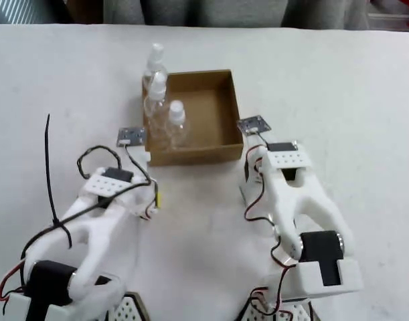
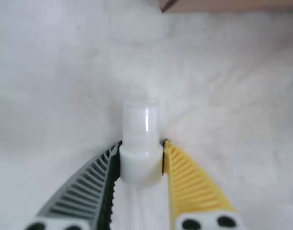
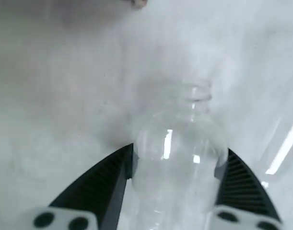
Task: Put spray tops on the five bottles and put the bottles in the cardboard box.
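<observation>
- Clamped shut in the left gripper (image 2: 140, 146) is a spray top (image 2: 141, 136).
- A topless bottle (image 3: 180, 165) is clasped by the right gripper (image 3: 179, 152).
- Three topped bottles (image 1: 157, 100) are stood in the cardboard box (image 1: 229, 107).

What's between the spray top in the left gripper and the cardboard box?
Nothing: in the left wrist view, bare table runs from the spray top, held by the left gripper, to the cardboard box.

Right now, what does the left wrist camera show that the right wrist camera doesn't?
Left wrist view: the left gripper shut on a white spray top, a cardboard box corner beyond it. Right wrist view: the right gripper shut on a clear bottle with a bare neck. Both: the white table.
</observation>
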Motion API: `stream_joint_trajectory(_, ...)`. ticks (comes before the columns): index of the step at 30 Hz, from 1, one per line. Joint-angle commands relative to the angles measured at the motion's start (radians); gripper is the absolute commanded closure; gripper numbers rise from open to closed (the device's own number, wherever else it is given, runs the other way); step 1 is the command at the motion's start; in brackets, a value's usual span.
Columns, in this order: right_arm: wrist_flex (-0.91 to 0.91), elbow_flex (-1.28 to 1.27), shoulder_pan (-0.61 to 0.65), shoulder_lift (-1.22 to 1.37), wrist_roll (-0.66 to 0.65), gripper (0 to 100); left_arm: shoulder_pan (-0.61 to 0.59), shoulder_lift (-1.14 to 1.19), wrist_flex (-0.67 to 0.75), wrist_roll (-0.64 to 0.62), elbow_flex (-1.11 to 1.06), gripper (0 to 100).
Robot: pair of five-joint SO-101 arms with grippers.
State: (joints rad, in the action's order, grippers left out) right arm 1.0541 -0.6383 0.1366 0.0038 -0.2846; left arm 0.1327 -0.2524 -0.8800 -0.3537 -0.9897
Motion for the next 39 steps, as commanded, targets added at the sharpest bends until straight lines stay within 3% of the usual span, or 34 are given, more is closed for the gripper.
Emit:
stream_joint_trajectory(1,0.010,0.044,-0.013,-0.031,0.011,76.5,-0.019,-0.007,0.012,0.008,0.051,98)
stream_joint_trajectory(8,0.010,0.043,-0.013,-0.096,0.012,65.3,-0.016,-0.007,0.014,0.008,0.051,98)
stream_joint_trajectory(39,-0.081,0.075,-0.045,-0.012,0.032,72.8,-0.022,-0.007,0.009,0.008,0.046,98)
